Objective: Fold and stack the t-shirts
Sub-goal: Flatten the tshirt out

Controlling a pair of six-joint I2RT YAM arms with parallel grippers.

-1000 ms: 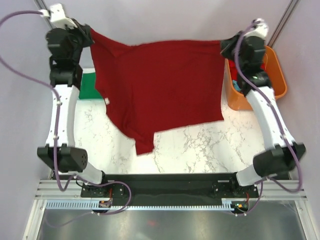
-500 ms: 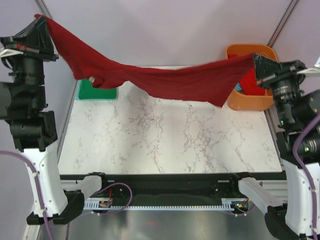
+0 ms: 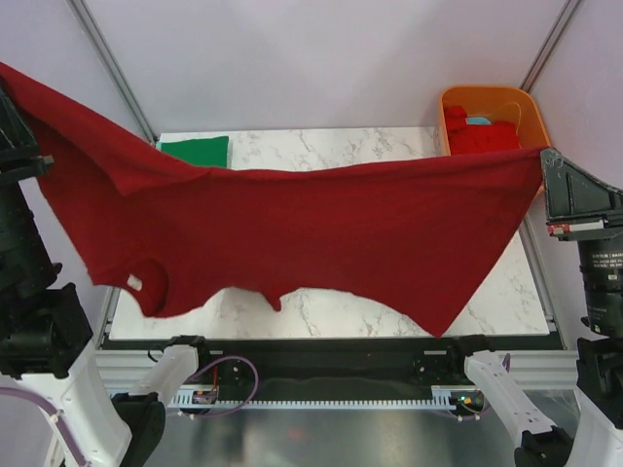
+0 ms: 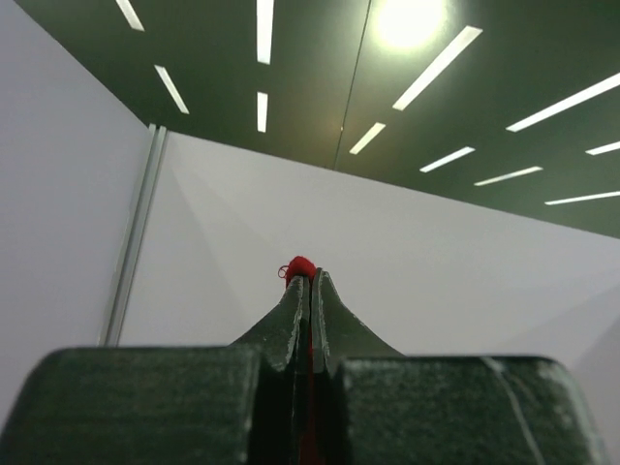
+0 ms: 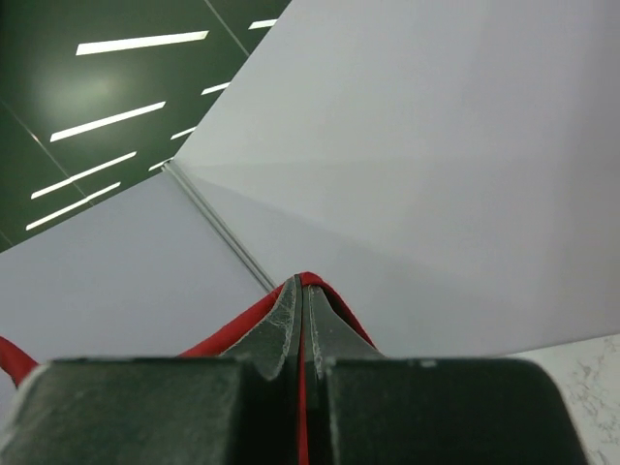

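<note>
Maroon t-shirt [image 3: 292,233] lifted higher, top edge stretched between left pincer [image 4: 308,277], right pincer [image 5: 302,285].

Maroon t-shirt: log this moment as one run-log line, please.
left gripper: shut on maroon t-shirt | right gripper: shut on same | state: stretched aloft over table | green t-shirt: folded, far left

Nothing there could be read. The only label I saw was a small pale tag [image 3: 133,282] by the neck opening of the maroon shirt [image 3: 292,224], and it was too small to make out any print on it.
</note>
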